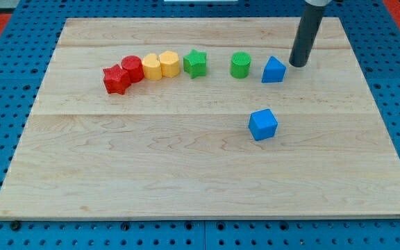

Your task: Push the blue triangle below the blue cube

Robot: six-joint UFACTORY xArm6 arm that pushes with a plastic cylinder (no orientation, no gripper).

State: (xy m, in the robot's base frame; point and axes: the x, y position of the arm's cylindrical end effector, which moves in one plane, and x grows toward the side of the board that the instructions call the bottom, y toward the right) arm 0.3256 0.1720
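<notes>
The blue triangle (273, 70) lies on the wooden board in the upper right part of the view. The blue cube (262, 124) lies below it and slightly to its left, well apart from it. My tip (298, 64) rests on the board just to the right of the blue triangle, a small gap away, at about the triangle's height in the view. The dark rod rises from it out of the view's top.
A row runs left of the triangle: green cylinder (240, 64), green star (195, 64), two yellow blocks (169, 64) (151, 67), red cylinder (132, 69), red star (115, 80). The board (186, 173) ends on a blue pegboard.
</notes>
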